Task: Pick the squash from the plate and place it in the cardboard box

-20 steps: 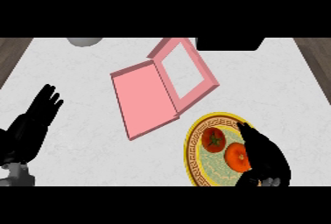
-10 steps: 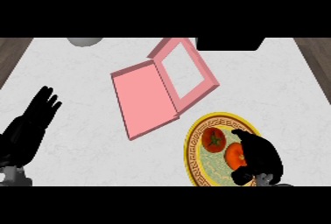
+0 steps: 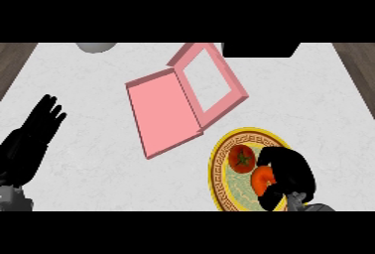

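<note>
A round plate (image 3: 222, 171) with a yellow patterned rim lies at the lower right of the counter. On it sit a red round fruit (image 3: 241, 157) with a green stem and, just below it, an orange-red squash (image 3: 261, 180). My right hand (image 3: 293, 171) is over the plate's right half, with fingers and thumb curled round the squash and hiding its right side. The pink cardboard box (image 3: 162, 112) lies open up and left of the plate, its windowed lid (image 3: 209, 82) folded back to the right. My left hand (image 3: 38, 130) rests open at the left edge, fingers up.
A grey round object (image 3: 95, 46) sits at the counter's far edge on the left. A black block (image 3: 260, 48) stands at the far edge on the right. Bare white counter spreads between my left hand and the box.
My right hand's fingers have curled further in, closing round the orange-red squash on the plate. My left hand has drifted slightly left.
</note>
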